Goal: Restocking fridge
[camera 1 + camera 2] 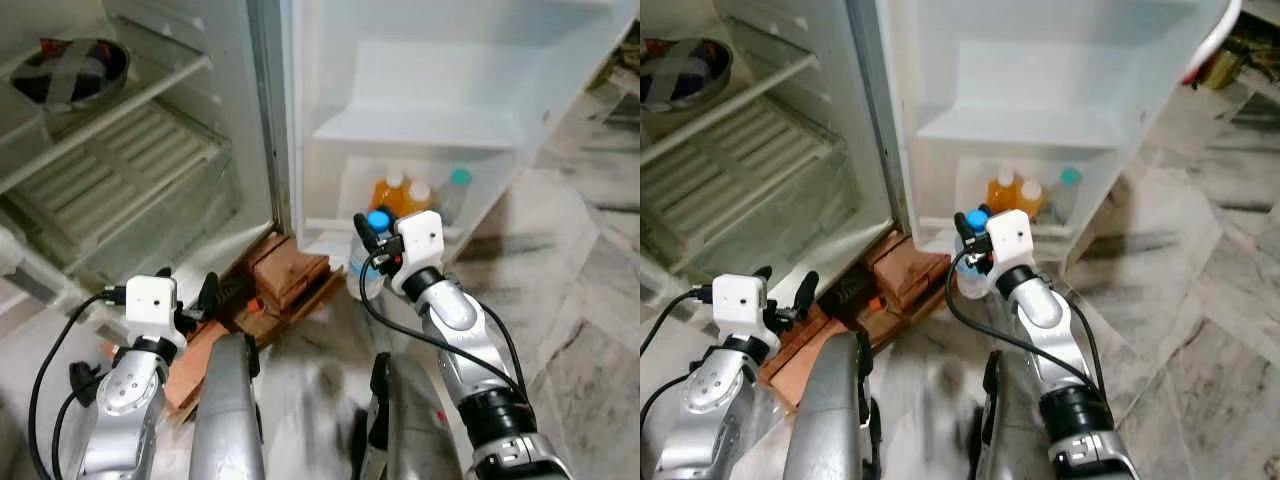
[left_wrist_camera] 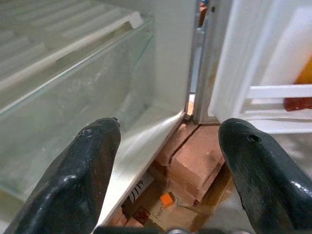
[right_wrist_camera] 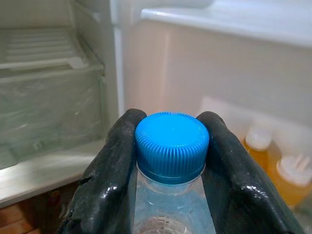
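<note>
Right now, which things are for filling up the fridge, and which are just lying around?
For the job:
- blue-capped bottle, gripped by the right gripper
- bottom door shelf with two orange bottles and a teal-capped bottle

Just there:
- bricks under the fridge
- bowl on an upper shelf
- left gripper, open and idle

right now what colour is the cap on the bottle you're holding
Blue cap, clearest in the right wrist view.

No text, brand, number or sign is legible. A pale label (image 2: 138,188) sits on a dark object under the fridge, beside the bricks (image 2: 197,163), and carries dark marks too small and blurred to read.
</note>
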`<state>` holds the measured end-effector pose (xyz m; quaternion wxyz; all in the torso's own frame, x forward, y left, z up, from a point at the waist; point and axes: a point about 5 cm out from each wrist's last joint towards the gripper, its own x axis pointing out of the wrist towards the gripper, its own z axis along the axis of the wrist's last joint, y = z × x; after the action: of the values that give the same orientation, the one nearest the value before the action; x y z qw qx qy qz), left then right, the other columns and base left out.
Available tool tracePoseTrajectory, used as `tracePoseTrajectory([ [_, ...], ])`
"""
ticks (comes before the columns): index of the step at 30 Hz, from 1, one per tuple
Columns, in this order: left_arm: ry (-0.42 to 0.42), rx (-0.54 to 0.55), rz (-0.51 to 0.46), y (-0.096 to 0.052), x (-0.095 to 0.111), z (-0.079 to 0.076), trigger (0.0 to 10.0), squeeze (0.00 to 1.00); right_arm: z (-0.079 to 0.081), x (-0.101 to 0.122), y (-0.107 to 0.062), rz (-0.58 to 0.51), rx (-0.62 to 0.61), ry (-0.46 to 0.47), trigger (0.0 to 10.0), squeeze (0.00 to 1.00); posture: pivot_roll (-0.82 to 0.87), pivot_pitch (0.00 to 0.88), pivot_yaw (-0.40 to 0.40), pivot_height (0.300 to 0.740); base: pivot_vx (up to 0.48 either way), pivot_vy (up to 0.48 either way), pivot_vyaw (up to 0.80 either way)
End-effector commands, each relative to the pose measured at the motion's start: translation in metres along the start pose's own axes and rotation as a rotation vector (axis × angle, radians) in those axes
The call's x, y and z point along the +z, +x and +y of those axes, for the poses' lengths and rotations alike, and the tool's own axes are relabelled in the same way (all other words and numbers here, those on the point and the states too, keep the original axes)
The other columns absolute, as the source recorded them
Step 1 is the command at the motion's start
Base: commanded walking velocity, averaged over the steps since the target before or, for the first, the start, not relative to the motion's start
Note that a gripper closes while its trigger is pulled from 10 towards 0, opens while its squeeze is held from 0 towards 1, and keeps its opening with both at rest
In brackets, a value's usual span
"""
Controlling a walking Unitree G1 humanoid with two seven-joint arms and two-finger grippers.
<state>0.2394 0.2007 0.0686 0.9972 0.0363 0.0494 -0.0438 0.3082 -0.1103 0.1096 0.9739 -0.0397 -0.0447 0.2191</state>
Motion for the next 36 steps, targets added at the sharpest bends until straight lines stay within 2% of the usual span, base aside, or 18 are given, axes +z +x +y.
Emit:
tracePoseTrajectory([
  [1,0.003,0.003,0.001,-0.001,0.000,0.002,10.0,0.00,0.004,0.011,0.004,-0.054,0.013,-0.022,10.0,0.00,0.12,0.194,-0.031,0.576,0.326,0.000,0.00],
  [3,-0.002,-0.001,0.001,0.000,0.000,0.001,10.0,0.00,0.007,0.022,0.008,-0.109,0.041,-0.077,10.0,0.00,0.12,0.194,-0.029,0.576,0.328,0.000,0.00],
  [7,-0.004,-0.001,0.004,0.002,0.000,-0.001,10.0,0.00,0.009,0.030,0.011,-0.143,0.055,-0.108,10.0,0.00,0.12,0.194,-0.029,0.576,0.298,0.000,0.00],
  [17,-0.017,0.004,0.011,0.001,-0.001,-0.003,10.0,0.00,0.012,0.029,0.014,-0.143,0.090,-0.118,10.0,0.00,0.13,0.203,-0.028,0.576,0.000,0.000,0.00],
  [24,-0.011,0.006,0.013,-0.002,0.001,-0.002,10.0,0.00,0.029,0.030,0.017,-0.165,0.164,-0.100,10.0,0.00,0.15,0.219,-0.017,0.576,0.000,0.000,0.00],
  [25,-0.008,0.001,0.014,-0.002,0.001,-0.002,10.0,0.00,0.035,0.031,0.021,-0.179,0.192,-0.121,10.0,0.00,0.16,0.227,-0.011,0.576,0.000,0.000,0.00],
  [29,0.001,-0.012,0.012,-0.004,0.005,-0.003,10.0,0.00,0.043,0.035,0.031,-0.206,0.224,-0.166,10.0,0.00,0.20,0.245,-0.005,0.576,0.000,0.000,0.00],
  [33,0.008,-0.011,0.011,-0.008,0.009,0.000,10.0,0.00,0.043,0.038,0.047,-0.219,0.211,-0.263,10.0,0.00,0.23,0.268,-0.005,0.576,0.000,0.000,0.00],
  [36,0.012,-0.006,0.014,-0.011,0.009,0.002,10.0,0.00,0.042,0.038,0.054,-0.207,0.193,-0.294,10.0,0.00,0.25,0.275,-0.007,0.576,0.000,0.000,0.00],
])
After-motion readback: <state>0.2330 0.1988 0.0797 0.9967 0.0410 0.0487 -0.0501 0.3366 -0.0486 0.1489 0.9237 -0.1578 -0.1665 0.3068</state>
